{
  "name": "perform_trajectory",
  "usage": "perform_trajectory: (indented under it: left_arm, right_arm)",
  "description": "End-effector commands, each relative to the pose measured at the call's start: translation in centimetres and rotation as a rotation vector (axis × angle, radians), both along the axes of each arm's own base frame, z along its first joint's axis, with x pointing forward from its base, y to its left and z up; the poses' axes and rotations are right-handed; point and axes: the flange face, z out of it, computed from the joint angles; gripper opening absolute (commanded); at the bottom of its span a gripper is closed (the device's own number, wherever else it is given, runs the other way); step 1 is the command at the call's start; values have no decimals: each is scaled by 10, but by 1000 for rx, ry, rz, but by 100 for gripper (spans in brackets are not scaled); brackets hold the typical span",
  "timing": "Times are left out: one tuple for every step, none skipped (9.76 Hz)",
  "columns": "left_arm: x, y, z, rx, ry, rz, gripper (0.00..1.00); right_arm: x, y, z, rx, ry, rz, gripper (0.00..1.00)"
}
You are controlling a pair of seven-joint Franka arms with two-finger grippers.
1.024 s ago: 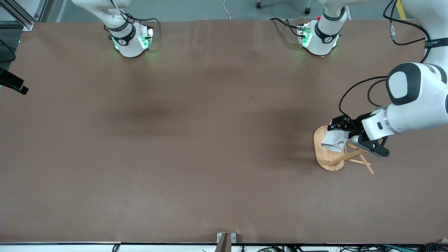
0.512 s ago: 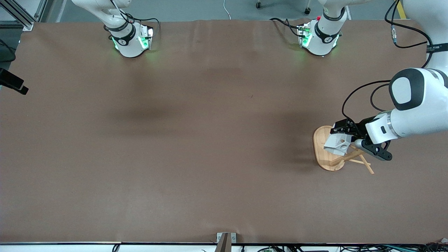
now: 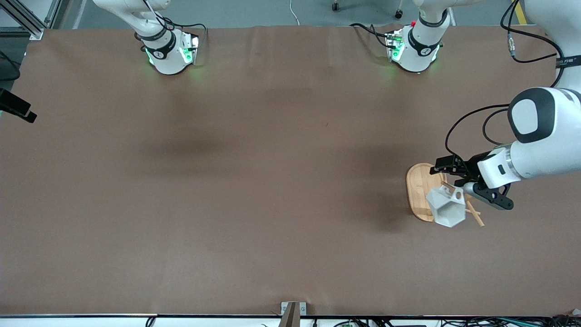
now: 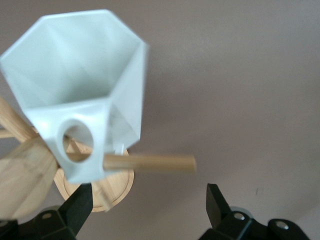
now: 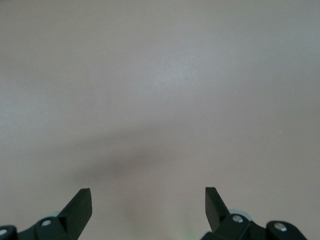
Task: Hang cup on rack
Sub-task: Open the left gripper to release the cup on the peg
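Observation:
The white faceted cup (image 3: 447, 206) hangs from a peg of the wooden rack (image 3: 416, 190) near the left arm's end of the table. In the left wrist view the peg (image 4: 150, 162) passes through the round hole of the cup's (image 4: 80, 95) handle, above the rack's base (image 4: 117, 185). My left gripper (image 3: 449, 175) is open and empty, close beside the cup and over the rack; its jaws (image 4: 149, 200) stand wide apart, clear of the cup. My right gripper (image 5: 148, 200) is open and empty over bare table and shows at the left edge of the front view.
Brown table covering (image 3: 272, 181) all around the rack. The bases of two other arms stand along the edge farthest from the front camera. A small metal bracket (image 3: 293, 309) sits at the nearest edge.
The left gripper has opened and let go of the cup. The cup has dropped and swung down onto the peg, now hanging nearer the front camera. The gripper has drawn back slightly.

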Motion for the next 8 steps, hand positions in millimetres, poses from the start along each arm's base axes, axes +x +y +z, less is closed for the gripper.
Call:
perform_trajectory:
  left_arm:
    - [-7,3,31,23,46,41,100]
    - [-6,6,57,70,52,57,100]
    - [-10,6,87,111,55,78,100]
    - [-18,7,114,128,34,79,100]
    - [-25,11,136,134,-3,79,100]
    - [-38,11,165,174,-45,107,100]
    - [-49,14,182,234,-57,113,100]
    - [-64,14,200,269,-56,115,100]
  right_arm:
    - [0,-1,1,14,1,-15,100]
    - [0,-1,1,14,0,-15,100]
    - [0,-1,1,14,0,-15,100]
    - [0,-1,1,14,0,-13,100]
    - [0,-1,1,14,0,-14,100]
    - [0,-1,1,16,1,-14,100]
    - [0,-1,1,16,1,-14,100]
    - [0,-2,1,16,1,-16,100]
